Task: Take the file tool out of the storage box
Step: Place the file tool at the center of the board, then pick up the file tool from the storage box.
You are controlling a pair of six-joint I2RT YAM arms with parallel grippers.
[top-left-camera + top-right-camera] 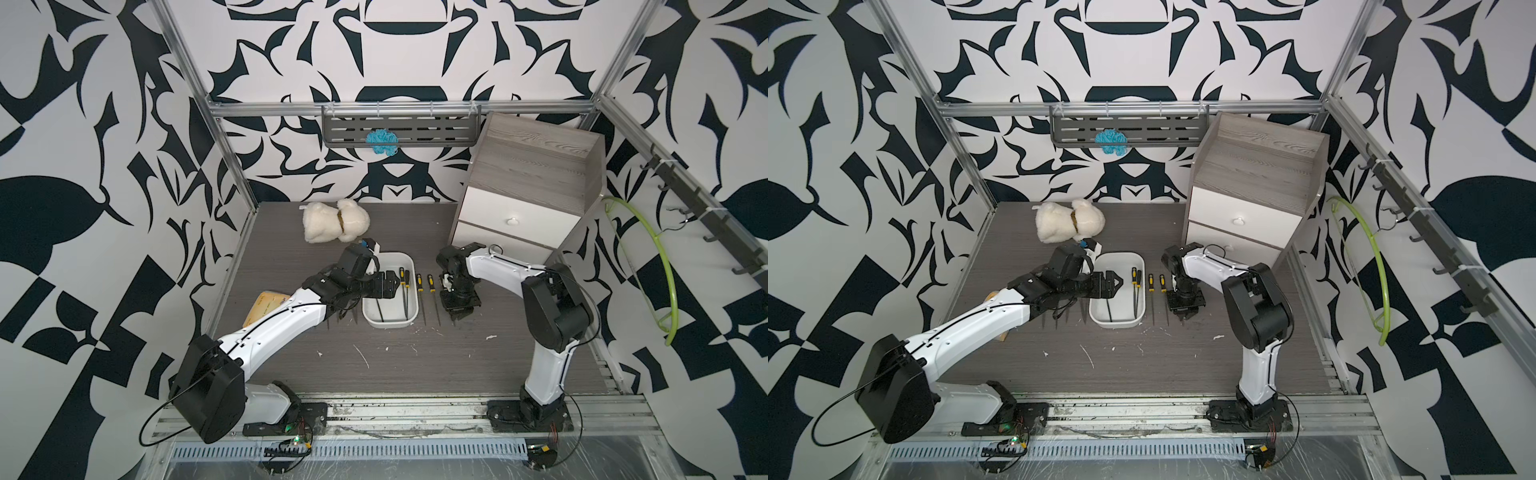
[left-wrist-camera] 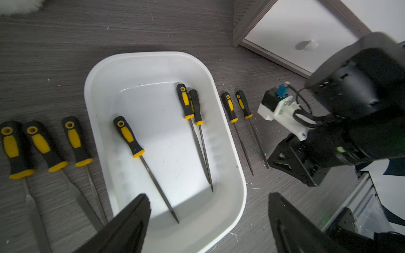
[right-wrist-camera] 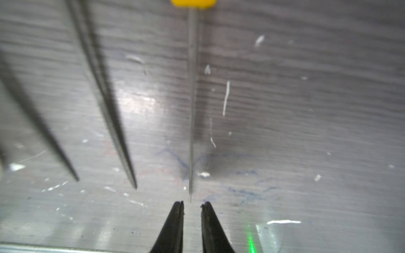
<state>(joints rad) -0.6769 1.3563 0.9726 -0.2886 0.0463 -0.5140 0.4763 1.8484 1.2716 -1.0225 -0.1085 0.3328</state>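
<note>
1. File tools (image 2: 128, 137), three, lie in the storage box (image 2: 149, 54) mid-surface (image 1: 415, 365); your left hand (image 2: 208, 197) hovers above, fingers wide apart, empty.
2. Two overlap along one wall; closing there could pinch both.
3. Your right hand (image 3: 192, 204), barely parted, seems clear of the outer file (image 3: 192, 87); blur hides contact, so lifting may drag it.

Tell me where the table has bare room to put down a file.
The widest bare patch is the table front, between the storage box and the near edge. A smaller one lies at the back, between the plush toy and the cabinet. Both sides of the box are crowded: three files on one, three files and the right gripper on the other.
</note>
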